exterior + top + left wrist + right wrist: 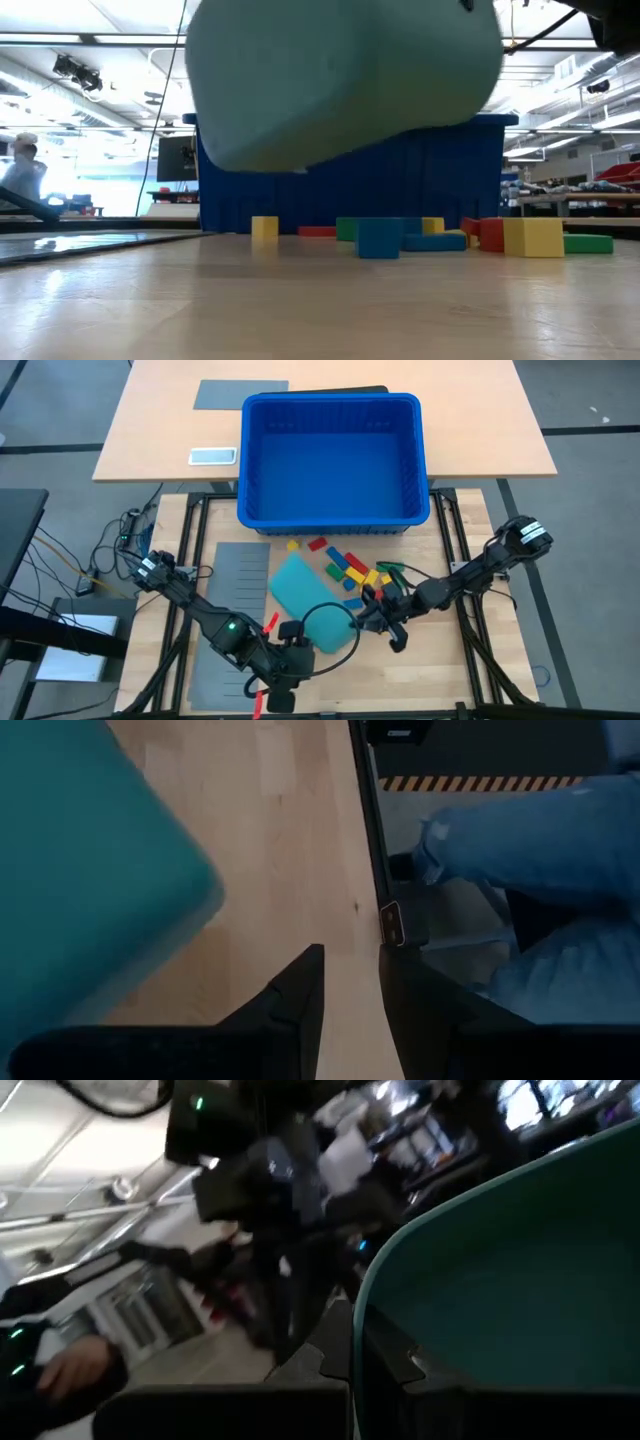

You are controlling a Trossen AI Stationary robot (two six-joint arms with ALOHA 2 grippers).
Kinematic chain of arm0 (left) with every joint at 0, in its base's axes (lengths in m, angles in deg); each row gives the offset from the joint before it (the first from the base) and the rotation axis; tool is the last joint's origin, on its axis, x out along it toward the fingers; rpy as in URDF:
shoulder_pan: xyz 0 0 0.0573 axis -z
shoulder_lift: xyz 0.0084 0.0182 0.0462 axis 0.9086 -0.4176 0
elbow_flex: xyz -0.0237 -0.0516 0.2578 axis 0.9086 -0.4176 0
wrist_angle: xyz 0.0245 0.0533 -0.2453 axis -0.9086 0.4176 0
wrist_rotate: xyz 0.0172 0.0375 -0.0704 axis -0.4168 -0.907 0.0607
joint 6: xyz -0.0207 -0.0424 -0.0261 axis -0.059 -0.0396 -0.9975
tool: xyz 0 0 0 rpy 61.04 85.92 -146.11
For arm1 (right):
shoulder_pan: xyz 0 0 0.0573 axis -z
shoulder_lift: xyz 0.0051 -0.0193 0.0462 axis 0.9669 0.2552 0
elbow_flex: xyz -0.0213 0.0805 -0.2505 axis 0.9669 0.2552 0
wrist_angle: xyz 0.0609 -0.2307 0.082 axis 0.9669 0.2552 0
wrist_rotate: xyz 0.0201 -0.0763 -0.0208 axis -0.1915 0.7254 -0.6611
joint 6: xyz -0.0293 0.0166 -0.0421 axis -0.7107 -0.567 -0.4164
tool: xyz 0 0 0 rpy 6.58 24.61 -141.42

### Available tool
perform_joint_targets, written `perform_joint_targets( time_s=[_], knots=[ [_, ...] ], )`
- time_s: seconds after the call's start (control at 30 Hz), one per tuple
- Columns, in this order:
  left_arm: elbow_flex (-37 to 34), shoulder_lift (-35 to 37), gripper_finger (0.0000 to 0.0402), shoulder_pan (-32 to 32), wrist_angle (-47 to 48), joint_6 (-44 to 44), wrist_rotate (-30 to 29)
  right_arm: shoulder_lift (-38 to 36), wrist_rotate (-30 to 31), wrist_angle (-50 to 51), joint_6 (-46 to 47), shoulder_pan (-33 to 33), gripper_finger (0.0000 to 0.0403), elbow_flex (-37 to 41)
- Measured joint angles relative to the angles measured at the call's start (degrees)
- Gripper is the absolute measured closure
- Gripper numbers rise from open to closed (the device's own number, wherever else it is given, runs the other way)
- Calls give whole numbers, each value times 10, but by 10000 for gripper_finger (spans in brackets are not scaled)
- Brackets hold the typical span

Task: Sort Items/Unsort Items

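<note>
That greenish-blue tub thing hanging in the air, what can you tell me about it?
The teal tray is an oblong tub of smooth plastic with rounded corners. It is lifted off the wooden table and tipped, so the low view looks under it to the blocks lying beyond. The right gripper is shut on its rim, with the thin wall pinched between the fingers. The left gripper sits at its other side; whether that one grips is unclear.

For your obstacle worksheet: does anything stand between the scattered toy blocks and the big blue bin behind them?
Nothing visible does. The blocks lie on bare table just in front of the blue bin. The teal tray, gripped at its rim by the right gripper, hangs on their other side, away from the bin.
</note>
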Motion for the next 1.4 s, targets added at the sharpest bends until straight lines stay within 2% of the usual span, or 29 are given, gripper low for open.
perform_joint_targets(
  time_s=[0.2, 0.4, 0.53, 0.7, 0.87, 1.03, 1.23, 1.4],
  knots=[
    [0, 0, 296, -6, 1, 53, 4, -65, -33, 138, 16, -19, 402, 0],
    [0, 0, 296, -9, 2, 86, 3, -157, 22, 299, 15, -51, 402, -2],
    [0, 0, 296, -10, 2, 85, 3, -213, 47, 452, 6, -69, 402, -43],
    [0, 0, 296, -10, 0, 71, 3, -250, 73, 689, -8, -95, 402, -148],
    [0, 0, 296, -10, -1, 57, 2, -237, 86, 937, -4, -130, 401, -294],
    [0, 0, 296, -10, -2, 55, -7, -200, 61, 1116, 41, -166, 401, -411],
    [0, 0, 296, -10, -7, 54, -27, -156, -7, 1264, 125, -193, 401, -491],
    [0, 0, 296, -10, -18, 54, -30, -132, -39, 1327, 188, -208, 401, -507]
  ],
)
